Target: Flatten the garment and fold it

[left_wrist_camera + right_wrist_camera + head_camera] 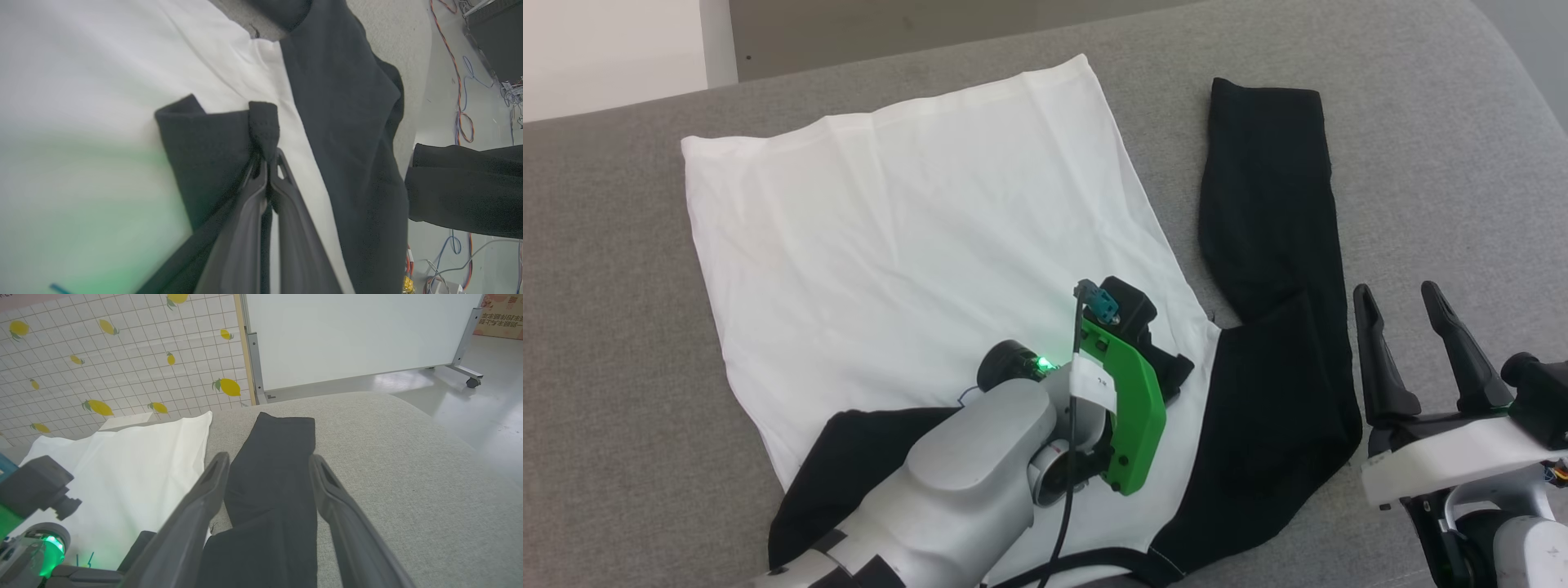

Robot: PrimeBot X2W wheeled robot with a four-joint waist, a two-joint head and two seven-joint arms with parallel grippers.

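The garment [915,229] lies with its white body spread flat on a grey cushion [1437,180]. One black sleeve [1274,204] runs up along the right side of the body. The other black sleeve [849,457] is folded in over the lower white part. In the left wrist view my left gripper [267,157] is shut on that sleeve's cuff [263,122], just above the white cloth [102,81]. My left wrist [1119,384] covers the fingers in the head view. My right gripper [1401,298] stands open beside the outstretched sleeve [273,465], holding nothing.
The grey cushion's [408,457] edge curves down at the right to a shiny floor. Loose cables [461,102] lie on the floor beyond it. A wheeled white board [359,335] and a lemon-patterned wall [122,355] stand behind the cushion.
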